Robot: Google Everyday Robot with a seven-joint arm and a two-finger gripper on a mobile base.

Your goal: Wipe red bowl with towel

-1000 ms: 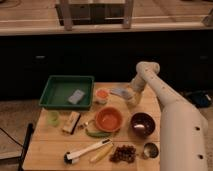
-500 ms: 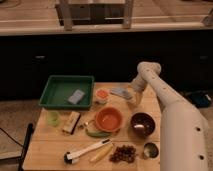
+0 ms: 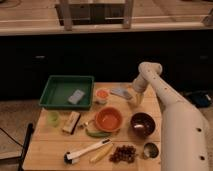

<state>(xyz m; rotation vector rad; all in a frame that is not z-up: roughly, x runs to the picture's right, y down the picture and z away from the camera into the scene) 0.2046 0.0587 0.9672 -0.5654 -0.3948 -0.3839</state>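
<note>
Left: green tray (image 3: pixel 66 78) holding a grey-blue block (image 3: pixel 76 96). Centre: red bowl (image 3: pixel 108 119) on the wooden table (image 3: pixel 50 146), with the towel (image 3: pixel 121 92) lying flat behind it near the far edge. Right: gripper (image 3: pixel 136 100), fingers apart, low just beside the towel.

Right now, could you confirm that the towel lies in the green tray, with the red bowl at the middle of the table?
Not quite. The camera view shows the towel lying on the wooden table, beside the gripper, not in the green tray. The red bowl is indeed at the middle of the table.
</note>
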